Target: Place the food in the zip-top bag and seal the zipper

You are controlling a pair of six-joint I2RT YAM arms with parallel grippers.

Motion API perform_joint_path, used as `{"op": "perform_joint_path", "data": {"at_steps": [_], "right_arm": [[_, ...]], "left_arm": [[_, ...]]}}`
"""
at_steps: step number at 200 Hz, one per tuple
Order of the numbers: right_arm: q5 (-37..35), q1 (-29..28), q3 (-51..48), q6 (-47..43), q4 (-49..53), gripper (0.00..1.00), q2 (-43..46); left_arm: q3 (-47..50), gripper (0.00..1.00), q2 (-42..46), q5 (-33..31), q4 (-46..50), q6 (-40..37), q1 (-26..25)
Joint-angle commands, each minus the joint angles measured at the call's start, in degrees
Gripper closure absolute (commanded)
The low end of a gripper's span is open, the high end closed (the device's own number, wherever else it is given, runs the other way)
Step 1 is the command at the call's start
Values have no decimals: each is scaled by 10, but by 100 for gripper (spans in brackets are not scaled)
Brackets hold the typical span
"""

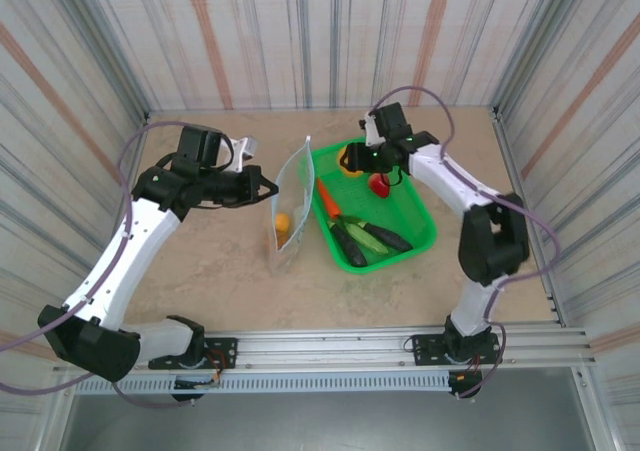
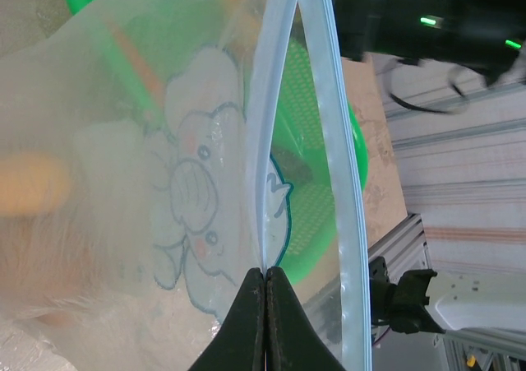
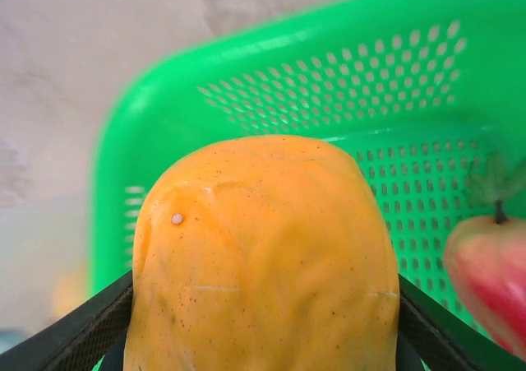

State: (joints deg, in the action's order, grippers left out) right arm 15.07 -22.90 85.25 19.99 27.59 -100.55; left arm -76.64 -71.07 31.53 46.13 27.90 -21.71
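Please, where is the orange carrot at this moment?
In the top view the orange carrot lies inside the green basket, along its left wall, right beside the zip-top bag, with the dark long pieces at its near end.

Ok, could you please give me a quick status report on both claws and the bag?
Left claw shut on zipper, bag mouth held up. Right claw gripping yellow-orange fruit in basket. One orange fruit bagged. Nothing obstructing.
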Motion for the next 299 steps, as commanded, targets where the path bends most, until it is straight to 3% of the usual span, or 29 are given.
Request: {"op": "perform_joint_path", "data": {"at_steps": [1,40,75,118,171,186,209,225,261,299], "right_arm": [[20,1,-26,42,-14,34,101],[60,-41,-6,75,-7,34,203],[31,-127,40,100,10,33,204],[-87,-218,40,181,-5,33,177],[-194,-274,30,167,36,29,144],[-209,-283,12,161,29,26,149],[-198,-287,14,151,39,10,141],[-180,-287,18,144,38,7,140],[-129,-276,27,117,30,11,158],[-85,-216,18,108,17,20,197]], "left_arm": [[13,100,-1,3,-28,24,7],[26,100,-5,18,-66,64,9],[31,100,-13,23,-88,96,9],[36,100,-2,14,-106,117,9],[40,100,13,1,-102,114,9],[39,100,19,-3,-101,112,10],[30,100,20,-3,-92,102,14],[26,100,19,-5,-87,98,17],[23,100,15,-2,-81,92,19],[20,100,18,-12,-68,80,19]]}}
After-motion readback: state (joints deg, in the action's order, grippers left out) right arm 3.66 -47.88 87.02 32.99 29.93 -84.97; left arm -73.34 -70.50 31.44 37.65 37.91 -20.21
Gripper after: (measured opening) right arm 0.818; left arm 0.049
